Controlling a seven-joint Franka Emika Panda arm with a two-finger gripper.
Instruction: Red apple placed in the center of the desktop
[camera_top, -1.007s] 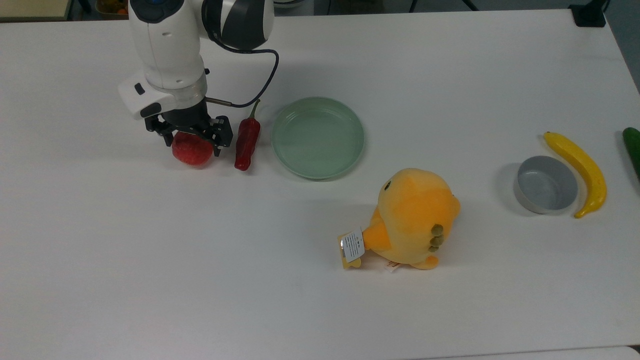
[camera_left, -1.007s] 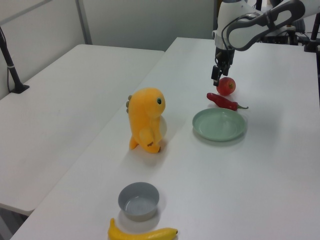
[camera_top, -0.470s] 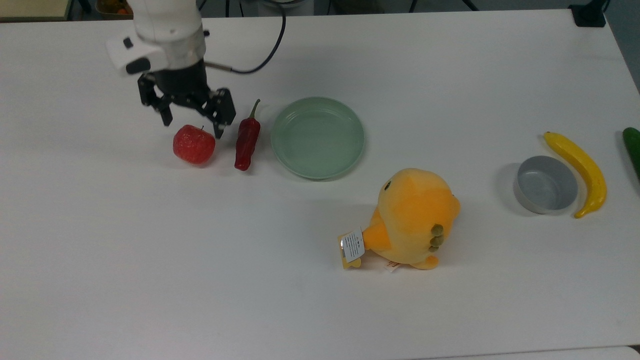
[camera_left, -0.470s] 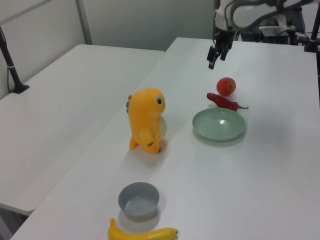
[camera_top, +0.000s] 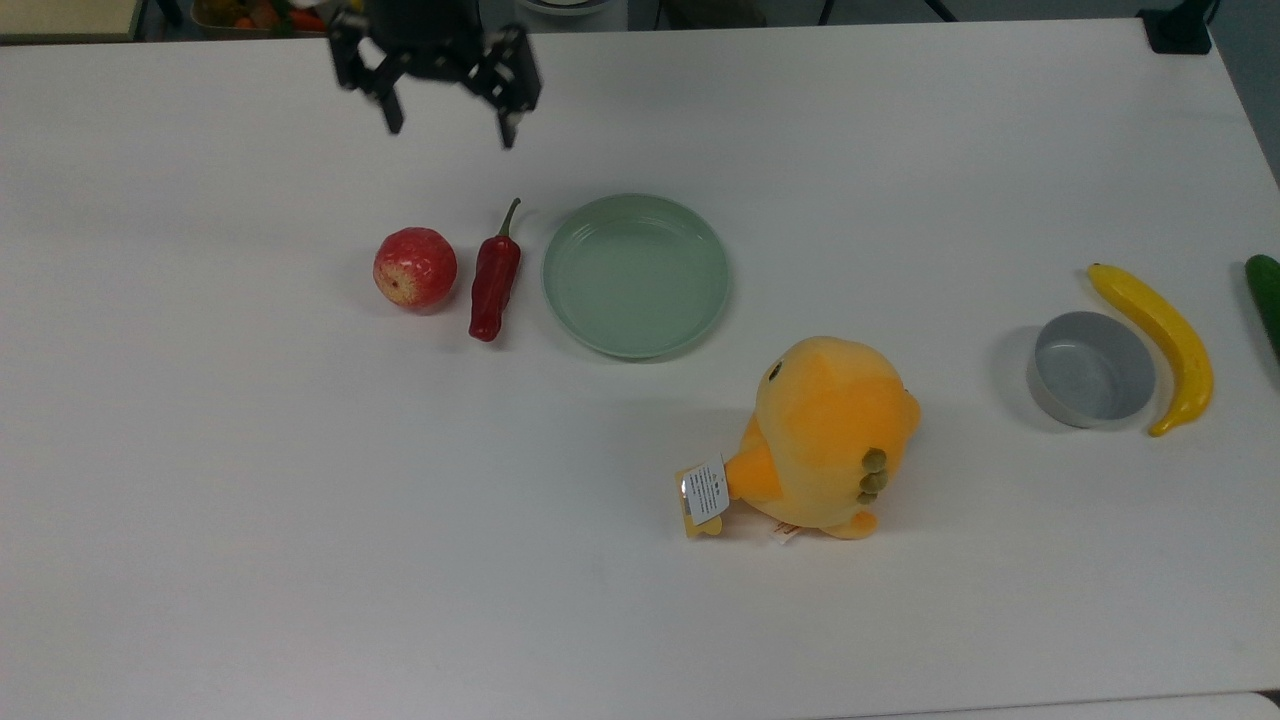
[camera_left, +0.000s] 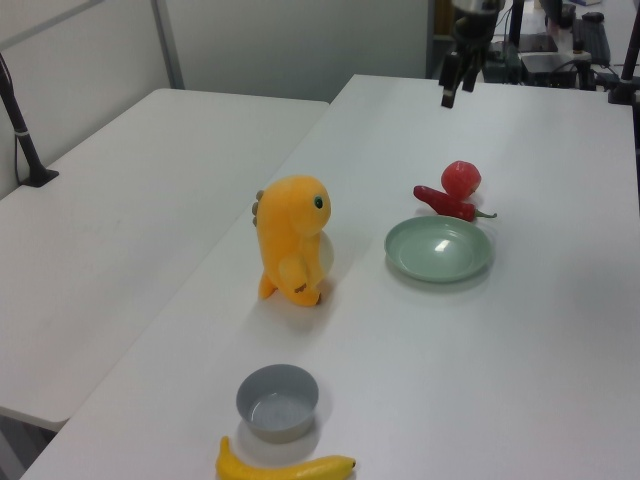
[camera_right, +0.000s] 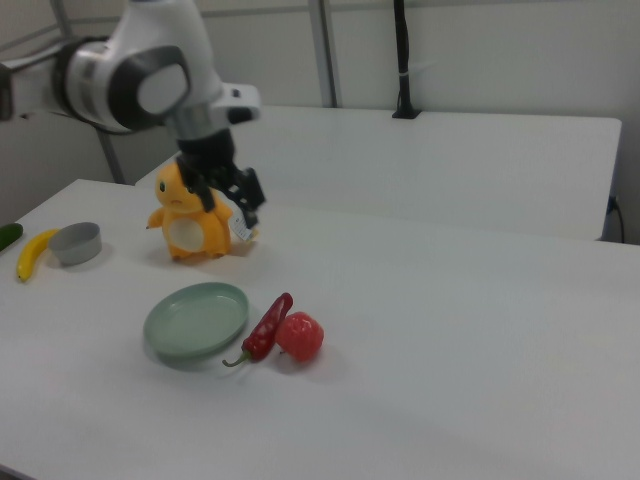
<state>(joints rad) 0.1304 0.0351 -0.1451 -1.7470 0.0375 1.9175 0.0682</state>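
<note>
The red apple (camera_top: 415, 269) (camera_left: 461, 178) (camera_right: 300, 337) rests on the white desktop (camera_top: 300, 500), left of the desktop's middle in the top view. It lies close beside a red chili pepper (camera_top: 494, 275) (camera_right: 268, 325); whether the two touch I cannot tell. My gripper (camera_top: 450, 130) (camera_left: 455, 90) (camera_right: 235, 205) hangs open and empty in the air, well above the apple and off toward the top view's upper edge. Nothing sits between its fingers.
A pale green plate (camera_top: 636, 275) (camera_left: 439, 249) (camera_right: 196, 320) lies just right of the chili in the top view. An orange plush toy (camera_top: 830, 435) stands in front of it. A grey bowl (camera_top: 1090, 368), a banana (camera_top: 1160, 340) and a green cucumber (camera_top: 1265, 300) sit far right.
The gripper opened off the apple, rose and drew back toward the top view's upper edge. The apple rolled a little toward the chili and now lies with a paler patch showing.
</note>
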